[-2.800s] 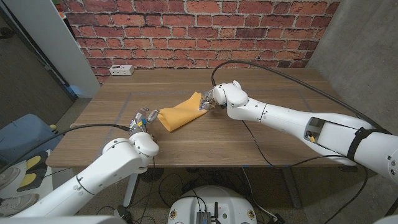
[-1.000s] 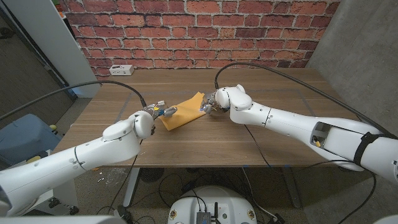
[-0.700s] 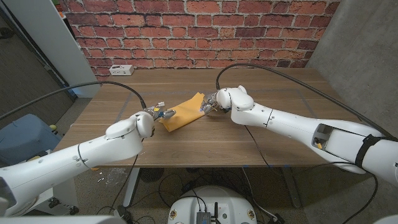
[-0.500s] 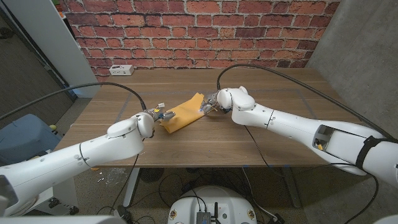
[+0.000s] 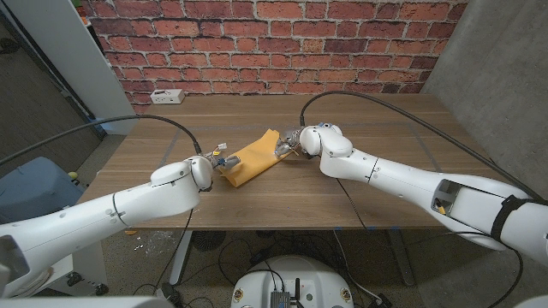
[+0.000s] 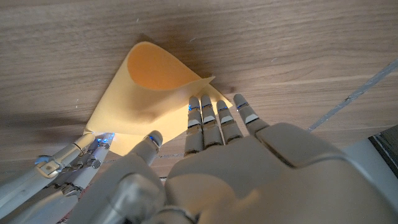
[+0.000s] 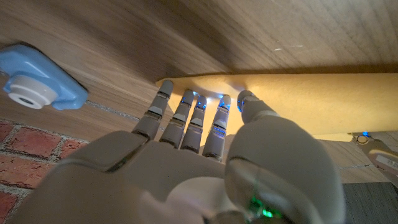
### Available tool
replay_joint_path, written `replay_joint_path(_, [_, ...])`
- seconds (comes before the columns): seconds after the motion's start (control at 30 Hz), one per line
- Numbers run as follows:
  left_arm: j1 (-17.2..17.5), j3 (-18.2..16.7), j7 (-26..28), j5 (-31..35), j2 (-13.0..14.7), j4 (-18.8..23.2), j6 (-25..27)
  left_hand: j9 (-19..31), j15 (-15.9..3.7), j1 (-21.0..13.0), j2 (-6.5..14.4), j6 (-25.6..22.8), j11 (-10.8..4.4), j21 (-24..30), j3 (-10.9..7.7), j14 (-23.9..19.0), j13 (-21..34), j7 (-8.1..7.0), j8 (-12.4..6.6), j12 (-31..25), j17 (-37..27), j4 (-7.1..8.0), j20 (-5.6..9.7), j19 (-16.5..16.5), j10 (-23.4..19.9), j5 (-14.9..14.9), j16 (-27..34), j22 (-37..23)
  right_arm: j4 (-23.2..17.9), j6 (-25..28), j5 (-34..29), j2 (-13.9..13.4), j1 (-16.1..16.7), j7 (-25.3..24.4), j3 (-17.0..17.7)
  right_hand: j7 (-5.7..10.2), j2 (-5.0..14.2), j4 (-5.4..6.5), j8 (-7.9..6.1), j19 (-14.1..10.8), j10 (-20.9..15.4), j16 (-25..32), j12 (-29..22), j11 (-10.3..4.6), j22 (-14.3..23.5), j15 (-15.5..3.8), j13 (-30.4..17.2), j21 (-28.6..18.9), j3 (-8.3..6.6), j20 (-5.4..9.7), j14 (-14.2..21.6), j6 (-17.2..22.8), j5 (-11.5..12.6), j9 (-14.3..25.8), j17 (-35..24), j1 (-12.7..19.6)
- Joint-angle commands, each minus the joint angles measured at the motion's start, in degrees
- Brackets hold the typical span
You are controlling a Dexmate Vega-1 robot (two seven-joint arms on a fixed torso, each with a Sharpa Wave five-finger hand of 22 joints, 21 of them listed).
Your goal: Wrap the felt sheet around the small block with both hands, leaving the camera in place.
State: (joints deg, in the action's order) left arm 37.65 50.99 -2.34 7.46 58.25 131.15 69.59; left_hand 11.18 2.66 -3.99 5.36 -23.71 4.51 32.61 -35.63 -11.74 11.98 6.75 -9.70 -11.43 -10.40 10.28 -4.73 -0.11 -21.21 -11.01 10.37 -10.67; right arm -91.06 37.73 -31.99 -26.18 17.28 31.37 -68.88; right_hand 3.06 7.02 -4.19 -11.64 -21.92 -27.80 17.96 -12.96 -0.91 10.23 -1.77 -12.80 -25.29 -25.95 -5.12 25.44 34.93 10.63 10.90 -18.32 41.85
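yellow felt sheet lies folded in the middle of the wooden tabletop, running diagonally between the two hands. the small block can't be made out, the felt shows only its own surface.

left hand sits at the sheet's near-left end. in the left wrist view the left hand has its fingers stretched out straight with tips on the felt's edge, where one flap curls up into an open cone. can't tell if it pinches the felt or just presses it.

right hand is at the sheet's far-right end. in the right wrist view the right hand has its fingers extended side by side, tips against the long edge of the felt, thumb on top near the fold. a true hold isn't clear there either. the other hand's fingertips show at that view's edge.

a blue and white device rests on the tabletop just beside the right hand, apart from the felt. a white power strip lies at the far-left edge of the tabletop by the brick wall. black cables arc over both arms.
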Motion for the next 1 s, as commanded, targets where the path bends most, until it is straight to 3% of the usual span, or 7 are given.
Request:
replay_joint_path(0.03, [-2.00, 1.77, 1.25, -3.08, 0.29, -0.16, 1.66, 0.04, 0.14, 0.74, 4.91, 0.66, -0.02, -0.10, -0.63, 0.20, 0.06, -0.27, -0.17, 0.03, -0.07, 0.13, -0.74, 0.07, 0.40, -0.34, 0.12, -0.17, -0.63, 0.99, 0.34, -0.40, 0.27, -1.94, -0.30, 0.42, 0.18, -0.40, 0.14, -0.36, 0.35, 0.07, 0.14, 0.10, 0.37, -4.63, -0.17, 0.24, -0.15, 0.35, 0.27, 0.16, 0.23, 0.12, -1.23, 0.64])
replay_joint_path(0.33, [-2.50, 2.15, 2.68, -4.20, 0.77, 0.12, 1.65, 0.02, 0.17, 1.02, 4.91, 0.86, -0.18, -0.20, -0.76, 0.28, 0.07, -0.35, -0.43, -0.12, -0.07, 0.13, -0.93, 0.01, 0.42, -0.35, 0.21, -0.17, -2.86, 0.82, 0.42, -1.88, 1.77, -5.79, 1.72, 0.48, 0.02, -0.28, 0.36, -0.37, 0.56, 0.16, 0.23, 0.08, 0.37, -4.60, -0.17, 0.30, 0.59, 0.25, 0.04, -0.24, 0.04, 0.12, -1.41, 0.04])
replay_joint_path(0.47, [-0.90, 0.89, 5.11, -4.24, 1.22, 0.57, 0.06, 0.00, 0.29, 1.19, 4.88, 0.95, -0.13, -0.29, -0.83, 0.22, 0.07, -0.50, -0.55, -0.15, -0.07, 0.14, -1.38, -0.13, 0.55, -0.35, 0.30, -0.18, -4.53, -1.06, 1.62, -3.27, 4.04, -9.97, 4.35, 0.53, 0.37, -0.47, 0.52, -0.34, 1.12, 0.11, 0.45, 0.02, 0.37, -4.58, -0.18, 0.36, 0.71, 0.22, -0.49, -0.60, 0.05, 0.12, -1.54, 0.19])
replay_joint_path(0.57, [0.78, -0.33, 7.55, -3.81, 1.39, 0.87, -1.44, 0.00, 0.60, 1.53, 4.82, 0.39, -0.06, -0.37, -0.92, -0.78, 0.08, -1.41, -1.00, -0.48, -0.11, 0.17, -2.21, -0.11, 0.09, -0.34, 0.75, -0.19, -5.57, -3.72, 3.04, -4.31, 6.44, -14.49, 6.99, 0.57, 0.66, -0.65, 0.66, -0.20, 1.97, 0.02, 0.76, -0.16, 0.37, -4.58, -0.18, 0.47, 0.86, 0.19, -1.10, -0.97, 0.02, 0.13, -1.68, 0.28])
replay_joint_path(0.7, [4.80, -3.82, 11.95, -3.87, 1.59, 1.09, -5.35, 0.01, 0.85, 1.87, 4.73, -0.74, -0.33, -0.37, -1.17, -2.52, 0.13, -1.71, -1.58, -0.94, -0.16, 0.08, -3.24, 0.29, -0.69, -0.31, 1.38, -0.18, -6.61, -7.93, 3.75, -5.45, 9.91, -21.92, 10.07, 0.88, 1.12, -0.89, 1.01, 0.47, 3.78, -0.38, 1.35, -0.17, 0.38, -4.44, -0.20, 0.85, 1.28, 0.14, -2.83, -2.21, -0.09, 0.14, -1.92, 0.23])
replay_joint_path(0.9, [14.02, -12.58, 20.43, -6.03, 1.62, 0.37, -16.25, 0.02, 0.73, 1.79, 4.55, -1.43, -0.98, 0.08, -1.88, -4.96, 0.21, -1.73, -1.83, -1.47, -0.12, -0.45, -5.10, 2.20, -1.73, -0.26, 1.97, -0.15, -6.32, -13.88, 4.66, -5.78, 14.31, -31.96, 14.13, 1.36, 1.27, -1.14, 1.15, 1.58, 5.11, -1.09, 1.61, -0.63, 0.36, -4.31, -0.23, 1.44, 1.85, -0.13, -5.25, -3.25, -0.22, 0.15, -2.10, -0.02])
replay_joint_path(1.0, [18.22, -17.81, 21.95, -9.64, 1.72, -0.77, -23.23, 0.00, 0.75, 1.09, 4.40, 0.90, -0.91, -0.02, -2.93, -4.62, 0.28, -3.01, -1.04, -1.09, 0.00, -1.22, -5.80, 2.66, -0.64, -0.19, 1.43, -0.10, -5.31, -17.72, 5.97, -5.42, 16.28, -36.76, 16.27, 1.49, 1.33, -1.05, 1.33, 1.73, 5.94, -1.37, 1.79, -0.66, 0.36, -4.19, -0.24, 1.58, 2.17, -0.22, -6.22, -4.15, -0.29, 0.16, -2.19, -0.41])
